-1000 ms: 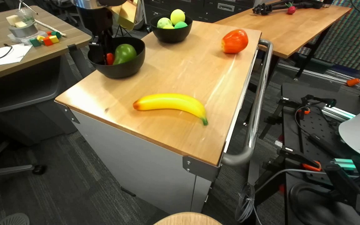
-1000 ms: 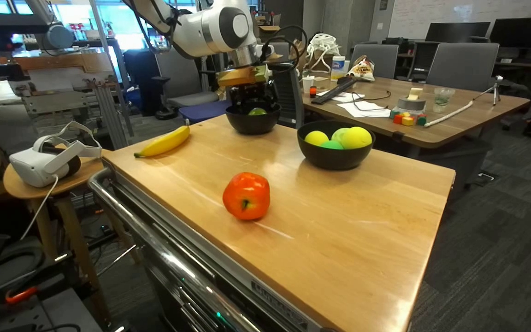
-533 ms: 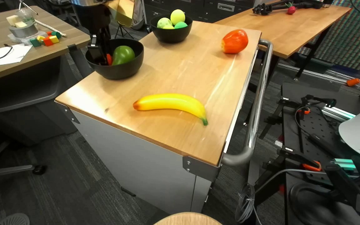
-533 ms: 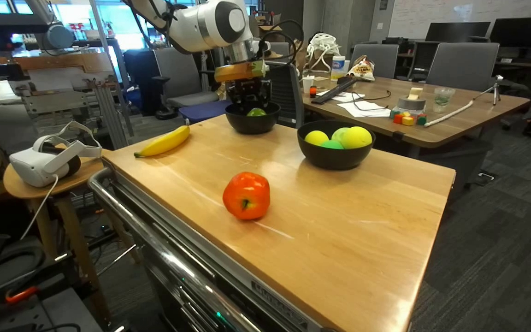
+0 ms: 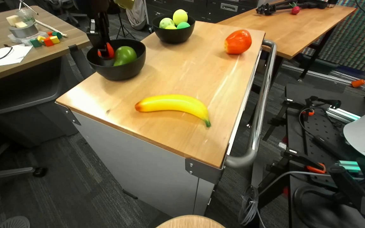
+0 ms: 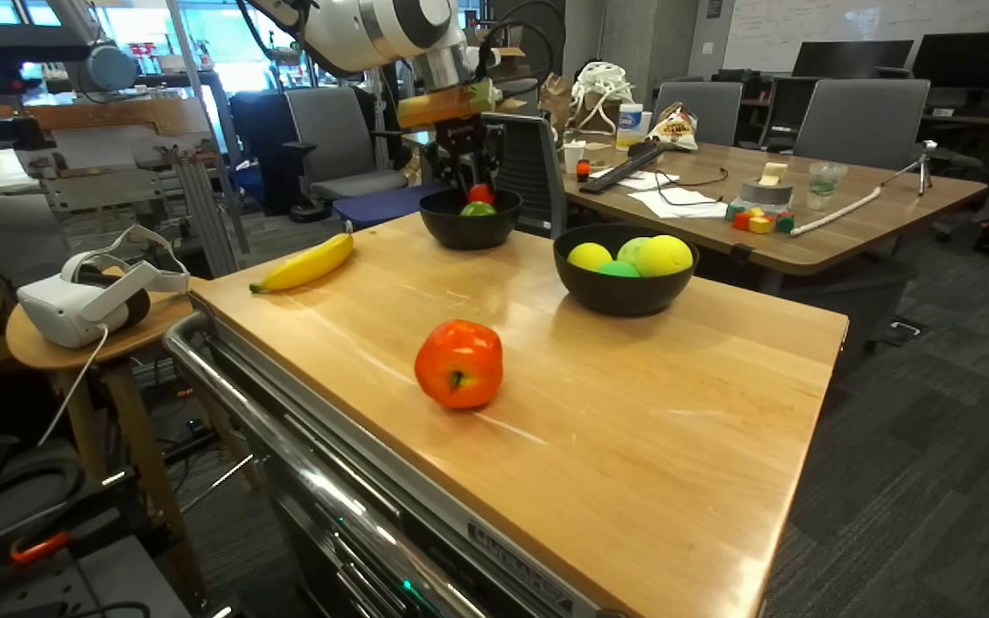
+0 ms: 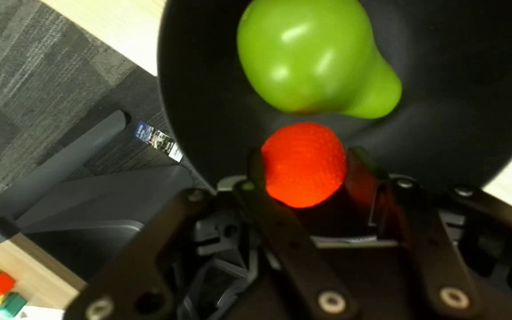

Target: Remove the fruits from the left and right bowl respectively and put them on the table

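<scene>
In the wrist view a red fruit [image 7: 304,165] sits between the fingers of my gripper [image 7: 305,166], which is shut on it. The same red fruit [image 6: 480,194] shows above the left bowl's [image 6: 470,233] rim level, below my gripper. A green pear-shaped fruit [image 7: 314,55] lies inside that black left bowl [image 5: 119,73], beside the held one. The right bowl [image 6: 623,296], also black, holds several yellow and green round fruits [image 6: 664,256]. On the wooden table [image 6: 632,412] lie a banana [image 5: 173,104] and an orange-red fruit [image 5: 238,41].
A metal handle rail [image 5: 265,104] runs along one table edge. The left bowl stands close to the far edge in an exterior view. Beyond it is a brown desk [image 6: 855,206] with coloured blocks [image 6: 756,223] and tape. A stool bears a white headset [image 6: 108,296].
My gripper has closed on the red fruit and risen, bringing it up from deep in the left bowl. That bowl shifted slightly early on. The other fruits stay put.
</scene>
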Robot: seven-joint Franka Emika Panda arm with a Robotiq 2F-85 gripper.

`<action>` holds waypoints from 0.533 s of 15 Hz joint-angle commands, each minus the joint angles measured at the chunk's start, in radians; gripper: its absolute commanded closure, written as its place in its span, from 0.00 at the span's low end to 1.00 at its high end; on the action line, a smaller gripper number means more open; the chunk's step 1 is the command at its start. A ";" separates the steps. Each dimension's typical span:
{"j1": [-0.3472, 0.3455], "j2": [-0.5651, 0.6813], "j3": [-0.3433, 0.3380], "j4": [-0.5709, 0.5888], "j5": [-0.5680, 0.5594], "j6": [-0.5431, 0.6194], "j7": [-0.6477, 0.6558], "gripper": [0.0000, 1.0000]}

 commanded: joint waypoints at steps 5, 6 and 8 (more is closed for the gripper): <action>0.099 -0.398 0.002 -0.310 -0.152 -0.154 0.056 0.77; 0.109 -0.442 0.009 -0.358 -0.157 -0.174 0.103 0.77; 0.115 -0.511 0.029 -0.459 -0.138 -0.169 0.206 0.77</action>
